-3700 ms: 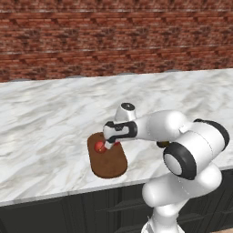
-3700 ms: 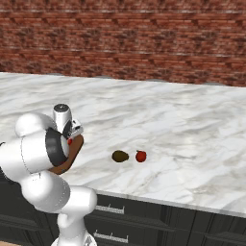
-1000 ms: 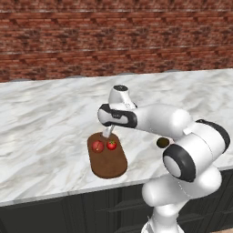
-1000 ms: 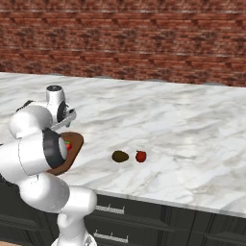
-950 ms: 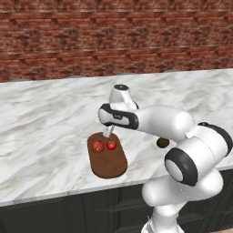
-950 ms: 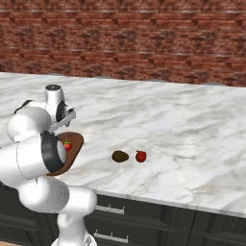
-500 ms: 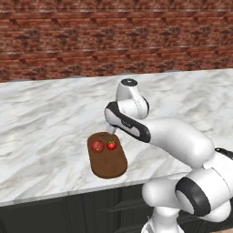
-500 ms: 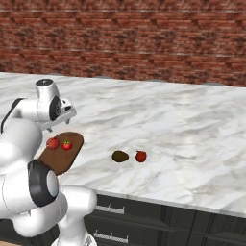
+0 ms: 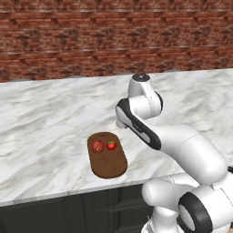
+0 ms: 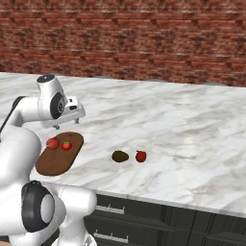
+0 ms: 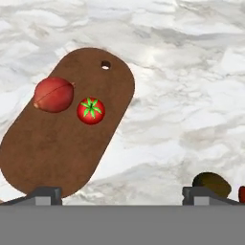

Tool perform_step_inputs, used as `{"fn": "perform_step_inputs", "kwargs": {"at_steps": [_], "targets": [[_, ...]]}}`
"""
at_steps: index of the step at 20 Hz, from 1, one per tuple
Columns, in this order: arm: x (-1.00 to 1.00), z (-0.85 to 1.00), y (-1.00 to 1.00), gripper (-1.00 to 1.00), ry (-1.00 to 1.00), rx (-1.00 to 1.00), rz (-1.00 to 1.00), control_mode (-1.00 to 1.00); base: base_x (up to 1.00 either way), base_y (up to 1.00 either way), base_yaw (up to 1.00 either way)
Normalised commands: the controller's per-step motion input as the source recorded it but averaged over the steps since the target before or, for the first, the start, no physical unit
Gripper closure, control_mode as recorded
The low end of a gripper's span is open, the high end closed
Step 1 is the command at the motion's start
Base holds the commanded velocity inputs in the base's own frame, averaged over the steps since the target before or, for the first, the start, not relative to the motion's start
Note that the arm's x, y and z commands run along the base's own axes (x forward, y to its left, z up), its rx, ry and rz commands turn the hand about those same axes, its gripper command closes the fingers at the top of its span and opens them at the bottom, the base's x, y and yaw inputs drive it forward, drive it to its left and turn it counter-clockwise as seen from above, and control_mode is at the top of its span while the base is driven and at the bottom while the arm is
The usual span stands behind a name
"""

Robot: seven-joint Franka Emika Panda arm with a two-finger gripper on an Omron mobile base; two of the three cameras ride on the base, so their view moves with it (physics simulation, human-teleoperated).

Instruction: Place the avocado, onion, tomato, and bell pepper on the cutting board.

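The dark brown cutting board (image 9: pixel 108 163) (image 10: pixel 54 161) (image 11: pixel 57 148) lies near the counter's front edge. On its far end sit the dull pinkish-red onion (image 9: pixel 97 146) (image 10: pixel 53 143) (image 11: pixel 53 94) and, beside it, the bright red tomato (image 9: pixel 111 145) (image 10: pixel 66 145) (image 11: pixel 91 110) with its green star top. The olive-brown avocado (image 10: pixel 119 156) (image 11: pixel 212 183) and the small red bell pepper (image 10: pixel 141 156) (image 11: pixel 242 193) lie side by side on the marble, right of the board. My gripper (image 10: pixel 71 115) (image 11: pixel 122 195) hangs open and empty above the marble, between the board and the avocado.
The white marble counter (image 10: pixel 182 125) stretches wide to both sides, backed by a red brick wall (image 10: pixel 144 43). Dark cabinet fronts (image 10: pixel 158 221) run below the counter's front edge. My own arm (image 9: pixel 154 132) arcs over the marble to the board's right.
The gripper has risen off the cutting board and drawn away toward the avocado's side, staying open. The tomato it held earlier stays on the board next to the onion.
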Motion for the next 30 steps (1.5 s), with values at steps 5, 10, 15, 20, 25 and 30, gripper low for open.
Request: {"fn": "perform_step_inputs", "kwargs": {"at_steps": [5, 10, 15, 20, 25, 30], "targets": [[-0.02, 0.16, -0.51, -1.00, 0.00, 0.00, -0.18, -1.00, 0.00, 0.00, 0.00], [0.00, 0.03, -0.44, -1.00, 0.00, 0.00, -0.18, -1.00, 0.00, 0.00, 0.00], [0.04, -0.01, -0.53, -1.00, 0.07, 0.06, -0.17, -1.00, 0.00, 0.00, 0.00], [0.02, -0.14, -0.55, -1.00, 0.06, 0.06, -0.09, -1.00, 0.00, 0.00, 0.00], [-0.02, -0.36, -0.30, -1.00, -0.02, 0.01, -0.14, -1.00, 0.00, 0.00, 0.00], [-0.05, -0.28, -0.14, -1.00, -0.04, 0.01, -0.17, -1.00, 0.00, 0.00, 0.00]]}}
